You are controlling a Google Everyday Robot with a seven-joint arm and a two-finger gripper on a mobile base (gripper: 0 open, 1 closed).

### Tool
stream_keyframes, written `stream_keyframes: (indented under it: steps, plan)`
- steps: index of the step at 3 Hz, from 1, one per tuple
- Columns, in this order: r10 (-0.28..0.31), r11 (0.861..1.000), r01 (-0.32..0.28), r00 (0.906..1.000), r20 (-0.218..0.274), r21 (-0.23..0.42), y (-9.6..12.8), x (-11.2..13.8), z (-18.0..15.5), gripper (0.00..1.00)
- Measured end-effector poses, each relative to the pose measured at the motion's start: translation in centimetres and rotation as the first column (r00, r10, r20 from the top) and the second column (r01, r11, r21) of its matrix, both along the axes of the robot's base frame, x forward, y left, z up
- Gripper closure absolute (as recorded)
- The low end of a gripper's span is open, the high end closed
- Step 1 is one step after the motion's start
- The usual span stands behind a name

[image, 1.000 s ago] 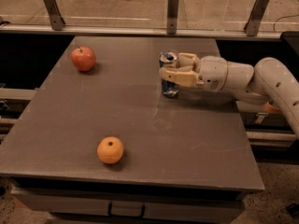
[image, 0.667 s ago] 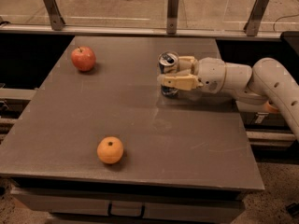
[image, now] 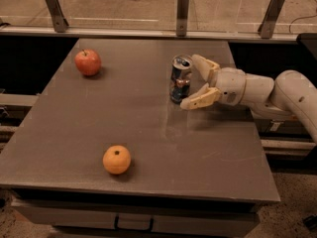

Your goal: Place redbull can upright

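The redbull can (image: 180, 79) stands upright on the grey table (image: 148, 133), right of the middle toward the far edge. It is slim, silver and blue, with its pull-tab top facing up. My gripper (image: 196, 81) reaches in from the right and is open. One finger (image: 204, 66) points past the can's top on the far side, the other finger (image: 198, 99) lies near the can's base. Both are just right of the can and no longer clasp it.
A red apple (image: 88, 62) sits at the far left of the table. An orange (image: 117, 159) sits near the front left. A railing with metal posts (image: 183, 14) runs behind the table. My arm (image: 277, 90) extends over the right edge.
The gripper has opened and let go of the can, drawing back a little to the right. The can stays standing where it was.
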State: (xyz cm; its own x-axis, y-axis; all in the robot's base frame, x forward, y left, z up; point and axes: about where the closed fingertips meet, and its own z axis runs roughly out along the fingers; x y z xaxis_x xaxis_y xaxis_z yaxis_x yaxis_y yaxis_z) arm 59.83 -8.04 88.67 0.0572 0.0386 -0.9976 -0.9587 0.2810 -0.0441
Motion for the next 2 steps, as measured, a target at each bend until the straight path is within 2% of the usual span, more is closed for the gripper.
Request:
stream_keyframes:
  steps: [1,2]
  plan:
    - [-0.030,0.999,0.030,0.9995,-0.010,-0.026,-1.3,0.1,-0.2,0.00]
    - [-0.116,0.985,0.117,0.9931,0.014,-0.129,-6.5,-0.4,2.7,0.00]
